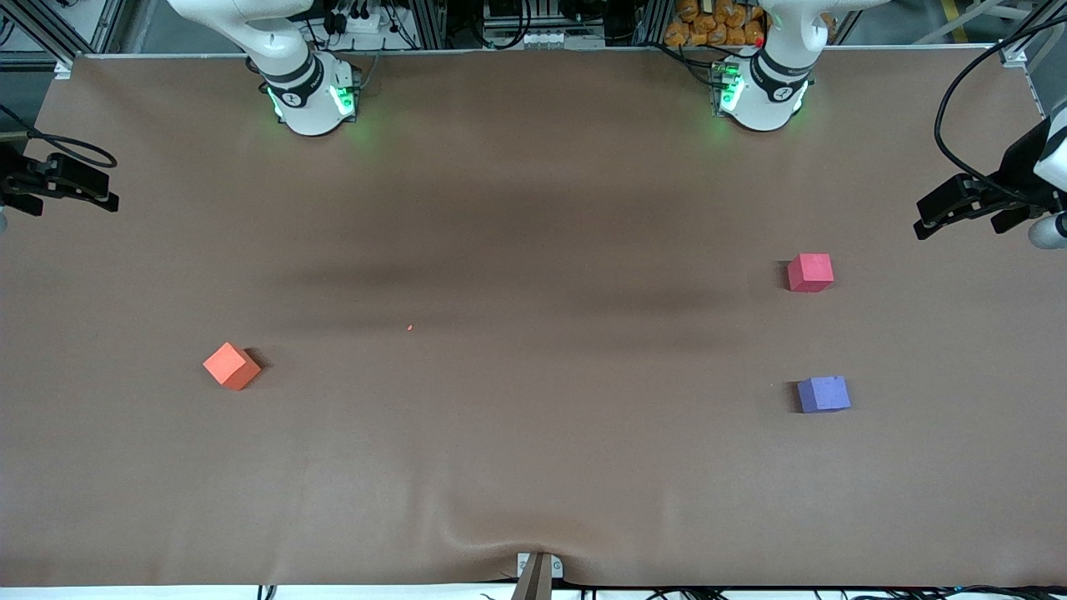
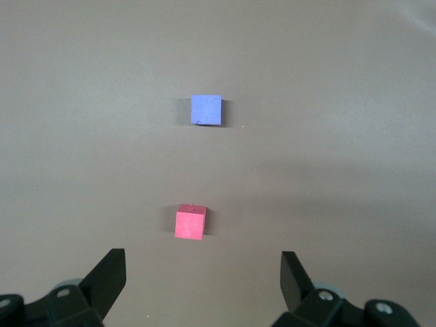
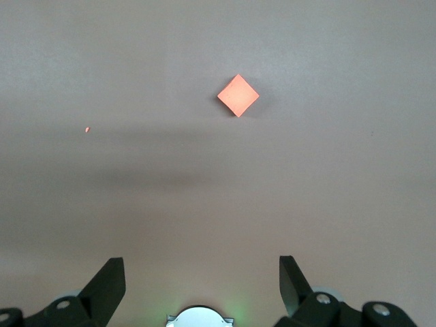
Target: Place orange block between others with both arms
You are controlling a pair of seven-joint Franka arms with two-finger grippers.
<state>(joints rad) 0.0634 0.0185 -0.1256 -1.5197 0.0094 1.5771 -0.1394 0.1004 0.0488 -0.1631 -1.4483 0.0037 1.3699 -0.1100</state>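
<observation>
The orange block (image 1: 232, 366) (image 3: 238, 95) lies turned cornerwise on the brown table cover toward the right arm's end. The pinkish-red cube (image 1: 810, 272) (image 2: 190, 222) and the purple-blue cube (image 1: 824, 394) (image 2: 206, 110) sit toward the left arm's end, the purple-blue one nearer the front camera, with a wide gap between them. My right gripper (image 1: 104, 190) (image 3: 199, 266) hangs open and empty high over the right arm's end of the table. Over the left arm's end my left gripper (image 1: 924, 218) (image 2: 202, 262) is up in the air too, open, holding nothing.
A tiny orange speck (image 1: 409, 327) lies near the table's middle. The two arm bases (image 1: 313, 96) (image 1: 763, 92) stand along the table's back edge. The cover bulges in a wrinkle (image 1: 500, 533) by a small bracket (image 1: 538, 571) at the front edge.
</observation>
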